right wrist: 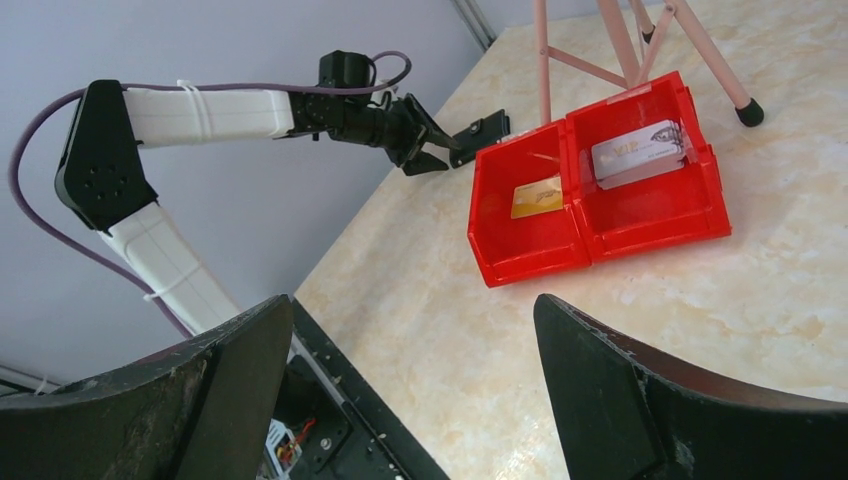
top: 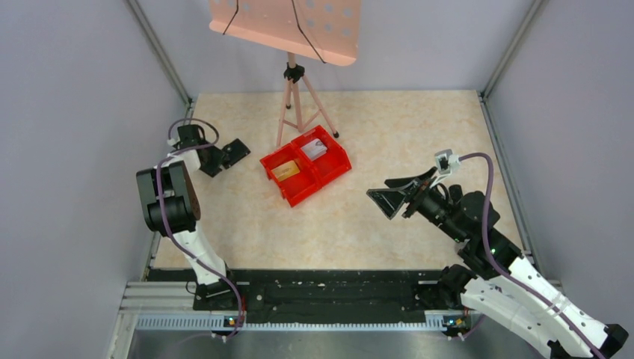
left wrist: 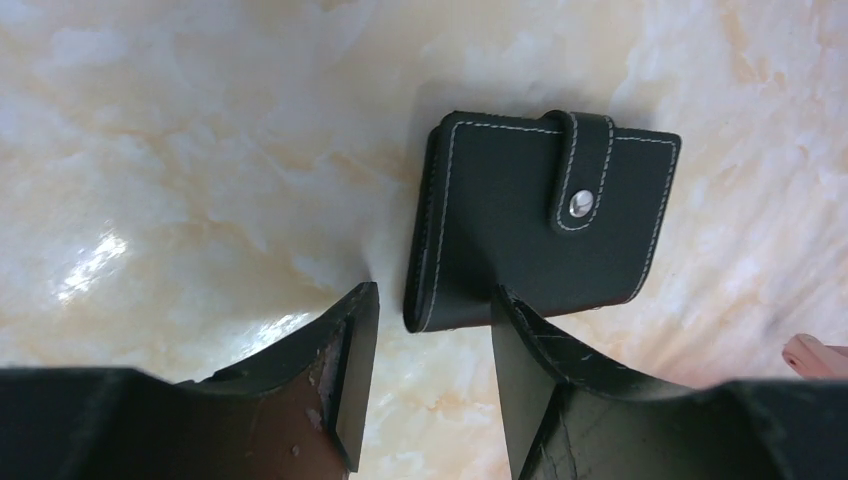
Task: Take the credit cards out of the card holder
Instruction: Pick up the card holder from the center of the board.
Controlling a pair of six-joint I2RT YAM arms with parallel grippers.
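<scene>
The left gripper (left wrist: 432, 295) has its two dark fingers (left wrist: 345, 385) about half apart, astride the near end of the black stitched leather card holder (left wrist: 545, 215). The card holder lies closed, its strap snapped down at the end farthest from the fingertips. One fingertip overlaps the holder's near edge. The other stands just clear of its long side, with a strip of the marbled beige table (left wrist: 200, 150) showing between them. Whether either pad presses on the leather cannot be told. The right gripper (right wrist: 412, 300) hangs above the table with its fingers spread wide and nothing between them. Beyond those fingertips sits the red two-compartment plastic bin (right wrist: 520, 265). A tan-gold credit card (right wrist: 537, 197) lies in its compartment towards the left arm, and a pale silver card (right wrist: 638, 152) lies in the other. Past the bin rise the legs of a pink tripod stand (right wrist: 542, 60).
</scene>
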